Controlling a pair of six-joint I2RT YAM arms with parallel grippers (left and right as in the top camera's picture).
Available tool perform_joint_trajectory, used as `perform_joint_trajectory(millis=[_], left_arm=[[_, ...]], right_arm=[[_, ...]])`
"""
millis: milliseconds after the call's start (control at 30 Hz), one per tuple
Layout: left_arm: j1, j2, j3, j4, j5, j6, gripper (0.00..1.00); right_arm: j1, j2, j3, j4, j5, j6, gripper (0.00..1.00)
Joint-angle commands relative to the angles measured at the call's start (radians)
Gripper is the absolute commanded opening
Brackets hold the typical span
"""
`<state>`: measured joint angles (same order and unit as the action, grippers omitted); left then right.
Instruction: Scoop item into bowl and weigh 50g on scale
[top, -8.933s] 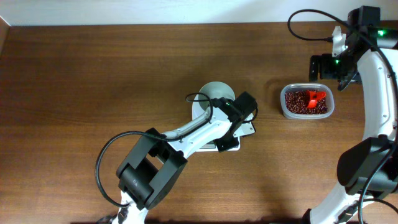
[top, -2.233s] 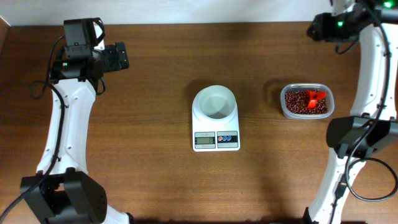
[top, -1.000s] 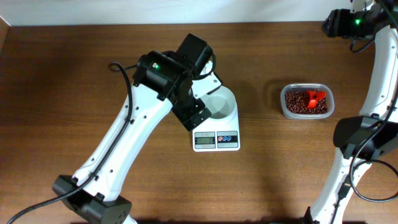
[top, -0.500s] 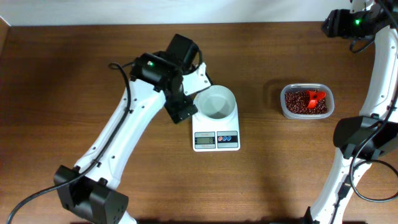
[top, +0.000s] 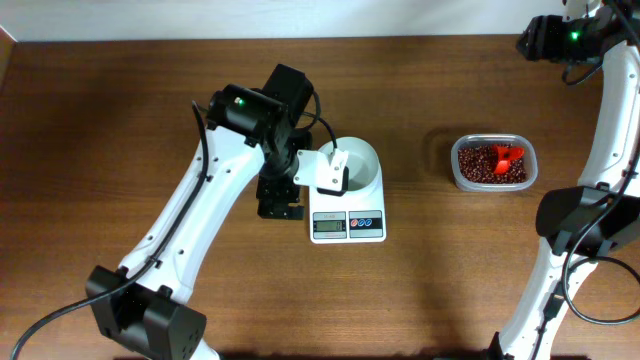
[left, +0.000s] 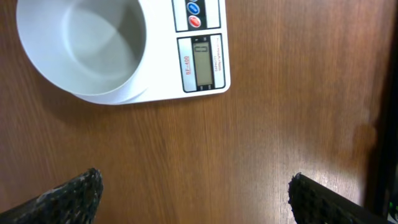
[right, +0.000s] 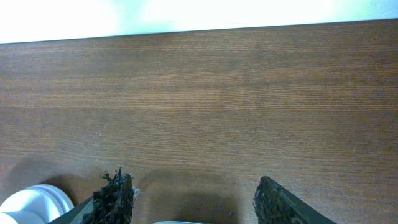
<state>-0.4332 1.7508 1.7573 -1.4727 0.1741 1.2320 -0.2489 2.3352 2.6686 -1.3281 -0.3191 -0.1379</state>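
Note:
The white bowl stands on the white scale at mid-table, and its pale inside holds nothing. The scale's display faces my left wrist camera. My left gripper hovers over the scale's left edge, open wide, with only bare wood between its fingertips. The dark red-brown beans fill a clear tub to the right, with an orange-red scoop lying in them. My right gripper is raised at the back right corner, open and holding nothing. The bowl's edge shows at the lower left of its view.
The table's far edge meets a white wall. The left arm's links stretch from the front left toward the scale. The right arm runs along the right side, behind and beside the tub.
My left arm has swung up and back from beside the bowl's front right to the scale's left edge, its gripper now open instead of closed. The right arm has risen and moved back; the bowl, scale and tub have not moved.

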Motion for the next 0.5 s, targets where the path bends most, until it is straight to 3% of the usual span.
perform_joint_trajectory(millis=[0, 467], left_arm=[[0.05, 0.002, -0.003, -0.01, 0.051, 0.014, 0.99], [0.081, 0.007, -0.02, 0.032, 0.171, 0.018, 0.98]], right_arm=[[0.0, -0.006, 0.018, -0.003, -0.01, -0.004, 0.64], [0.0, -0.006, 0.018, -0.011, -0.01, -0.004, 0.64]])
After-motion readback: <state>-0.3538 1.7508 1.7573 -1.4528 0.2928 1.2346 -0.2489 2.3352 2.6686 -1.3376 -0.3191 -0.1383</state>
